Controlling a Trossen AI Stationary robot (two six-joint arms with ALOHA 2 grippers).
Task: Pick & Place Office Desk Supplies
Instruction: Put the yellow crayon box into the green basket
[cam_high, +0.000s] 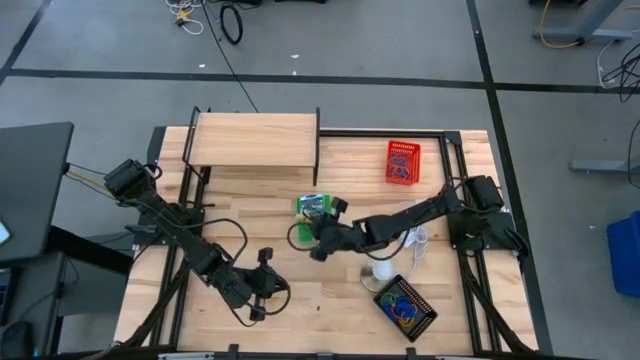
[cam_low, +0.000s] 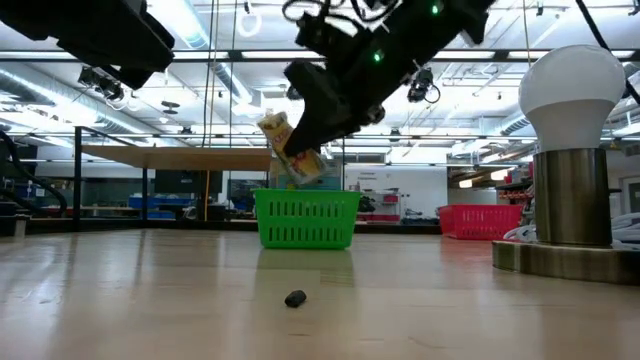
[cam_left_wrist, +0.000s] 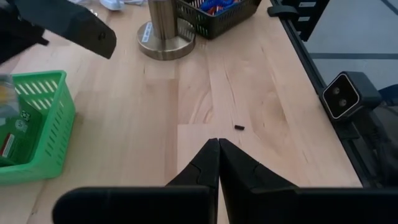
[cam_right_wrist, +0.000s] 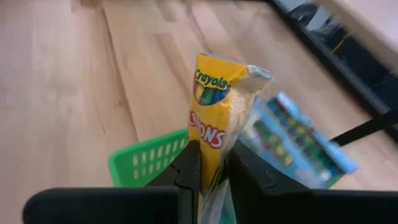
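Nearest your low camera lies a small dark piece (cam_low: 295, 298). Behind, your right gripper (cam_right_wrist: 213, 171) grasps the crayon packet (cam_right_wrist: 216, 118) above the green basket (cam_low: 306, 219); left gripper (cam_left_wrist: 218, 149), at upper left, is clenched empty.

The yellow crayon packet (cam_right_wrist: 214, 118) has its lower end hidden between the right gripper's fingers (cam_right_wrist: 186, 165), and the printed box (cam_right_wrist: 292, 140) behind it is blurred. The small dark piece (cam_low: 294, 298) on the desk (cam_low: 150, 300) is too small to identify. The green basket (cam_left_wrist: 34, 134) is cut off by the left wrist picture's edge.
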